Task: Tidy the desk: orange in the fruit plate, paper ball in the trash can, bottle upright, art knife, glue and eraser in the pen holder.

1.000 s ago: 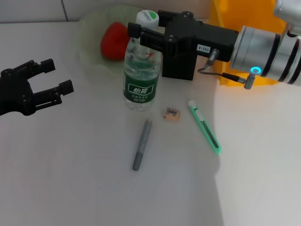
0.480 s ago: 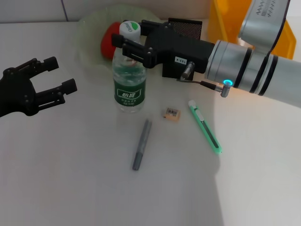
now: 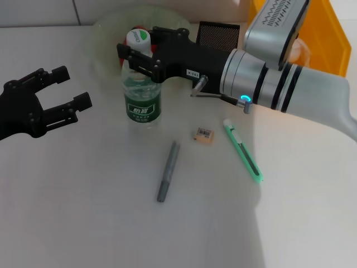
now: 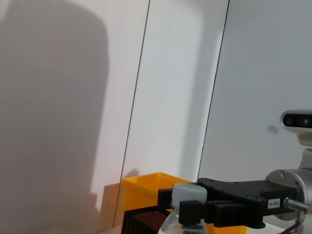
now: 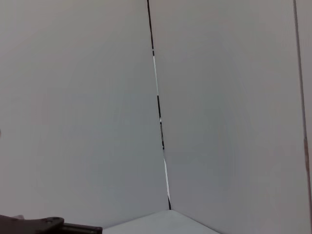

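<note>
The bottle (image 3: 142, 96) stands upright on the desk (image 3: 83, 212) in front of the fruit plate (image 3: 106, 28). My right gripper (image 3: 138, 50) is shut on its neck just below the cap; the left wrist view shows the same grip (image 4: 195, 209). Only a red sliver of the orange (image 3: 146, 28) shows behind the cap. The glue (image 3: 168, 171), eraser (image 3: 204, 134) and art knife (image 3: 243, 149) lie flat on the desk. The pen holder (image 3: 218, 34) stands behind my right arm, beside the trash can (image 3: 332, 39). My left gripper (image 3: 67, 89) hovers open at the left. The paper ball is in the trash can.
A white wall runs behind the desk. My right forearm (image 3: 279, 84) crosses above the back right of the desk, over the pen holder's front.
My right gripper has carried the upright bottle leftward and slightly back, in front of the fruit plate. The left gripper has stayed where it was.
</note>
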Controlling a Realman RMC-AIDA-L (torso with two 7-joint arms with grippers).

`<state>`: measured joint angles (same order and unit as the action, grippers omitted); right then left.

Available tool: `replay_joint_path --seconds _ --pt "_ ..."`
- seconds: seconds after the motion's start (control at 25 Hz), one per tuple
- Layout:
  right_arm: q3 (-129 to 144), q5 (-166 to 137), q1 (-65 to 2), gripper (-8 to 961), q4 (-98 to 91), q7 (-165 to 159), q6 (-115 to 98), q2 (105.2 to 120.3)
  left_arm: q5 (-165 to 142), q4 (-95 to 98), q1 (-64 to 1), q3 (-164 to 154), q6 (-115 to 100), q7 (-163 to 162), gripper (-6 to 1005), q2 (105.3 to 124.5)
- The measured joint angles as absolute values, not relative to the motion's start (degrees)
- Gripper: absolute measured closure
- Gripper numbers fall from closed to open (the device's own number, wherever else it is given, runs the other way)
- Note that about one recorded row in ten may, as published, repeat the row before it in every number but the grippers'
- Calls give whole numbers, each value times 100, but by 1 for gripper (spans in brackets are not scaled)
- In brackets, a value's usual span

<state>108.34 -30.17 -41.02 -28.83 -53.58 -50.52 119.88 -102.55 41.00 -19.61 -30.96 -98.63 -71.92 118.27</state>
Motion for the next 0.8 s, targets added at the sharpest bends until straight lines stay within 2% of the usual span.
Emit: replay_joint_path --seconds 0.8 --pt "11036 -2893 -4152 460 -2831 -5508 -4859 11988 -10063 4008 -1964 -3093 -9989 -7137 155 11830"
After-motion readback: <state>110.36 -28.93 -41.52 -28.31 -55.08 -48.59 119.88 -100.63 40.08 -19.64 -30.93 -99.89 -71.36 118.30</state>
